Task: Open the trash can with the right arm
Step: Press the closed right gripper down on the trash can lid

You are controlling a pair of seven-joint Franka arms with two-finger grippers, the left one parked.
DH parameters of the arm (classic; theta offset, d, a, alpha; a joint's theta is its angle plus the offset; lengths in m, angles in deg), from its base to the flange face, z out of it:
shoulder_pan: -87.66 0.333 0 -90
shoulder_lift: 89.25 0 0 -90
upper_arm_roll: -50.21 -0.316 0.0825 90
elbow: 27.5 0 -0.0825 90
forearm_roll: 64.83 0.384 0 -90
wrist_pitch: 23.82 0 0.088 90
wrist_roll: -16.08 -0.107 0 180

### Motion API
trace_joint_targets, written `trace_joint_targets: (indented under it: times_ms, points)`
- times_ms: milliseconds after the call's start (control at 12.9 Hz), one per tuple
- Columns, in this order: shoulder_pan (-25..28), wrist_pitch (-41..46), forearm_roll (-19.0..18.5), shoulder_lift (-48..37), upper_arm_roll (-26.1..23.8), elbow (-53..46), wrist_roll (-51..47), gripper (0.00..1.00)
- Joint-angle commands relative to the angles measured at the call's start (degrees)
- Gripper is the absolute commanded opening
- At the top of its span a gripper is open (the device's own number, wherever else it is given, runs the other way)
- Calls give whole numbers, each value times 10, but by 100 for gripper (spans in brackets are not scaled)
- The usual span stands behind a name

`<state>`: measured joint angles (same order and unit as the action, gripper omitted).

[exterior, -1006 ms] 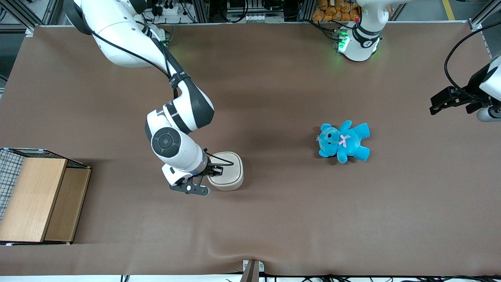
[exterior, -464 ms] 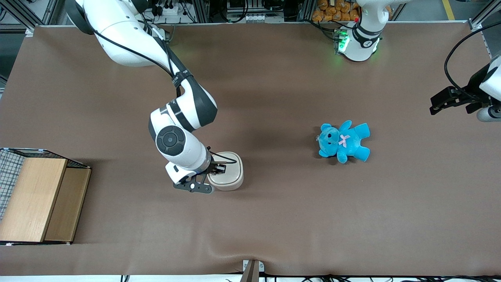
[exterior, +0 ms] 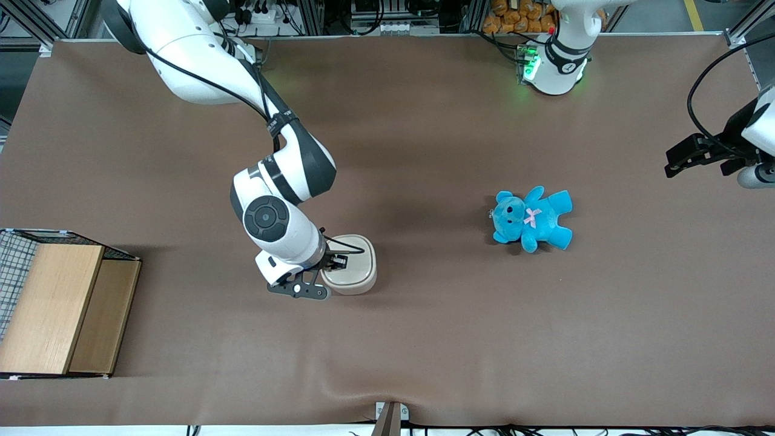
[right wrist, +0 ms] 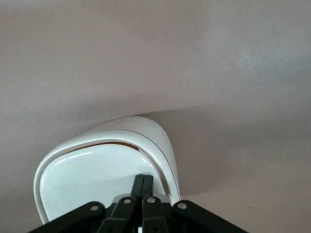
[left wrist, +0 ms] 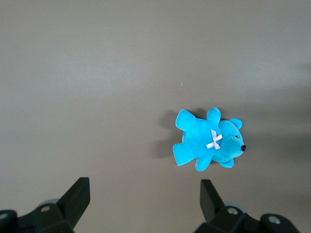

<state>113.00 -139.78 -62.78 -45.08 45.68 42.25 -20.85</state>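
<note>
Since half a second ago the right arm [exterior: 266, 212] has barely shifted, and the claw [right wrist: 143, 187] stays pressed down on the lid of the trash can [exterior: 354, 266], fingers shut together. The cream-white bin sits mid-desk [exterior: 424, 339], toward the working arm's end from the blue teddy [exterior: 533, 219]; a thin gap shows along the lid's rim.

On the table [exterior: 424, 121], about midway along: trash can [exterior: 354, 266], with the right arm [exterior: 266, 215] reaching down over it from the working arm's end. Directly above the can's lid, at the edge toward that end: gripper [exterior: 338, 261], fingers [right wrist: 143, 187] pressed together, tips on the lid. Toward the parked arm's end, well apart from the can and slightly farther from the front camera: teddy [exterior: 531, 218]. At the working arm's end, nearer the front camera than the can: wooden box [exterior: 60, 309].
</note>
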Motion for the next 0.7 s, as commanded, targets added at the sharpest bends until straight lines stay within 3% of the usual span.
trace_joint_targets:
  times_ms: [0,619]
  points:
    - [6,-1,-9,3,3,6,-15,0]
    - [6,-2,-16,7,3,7,-15,0]
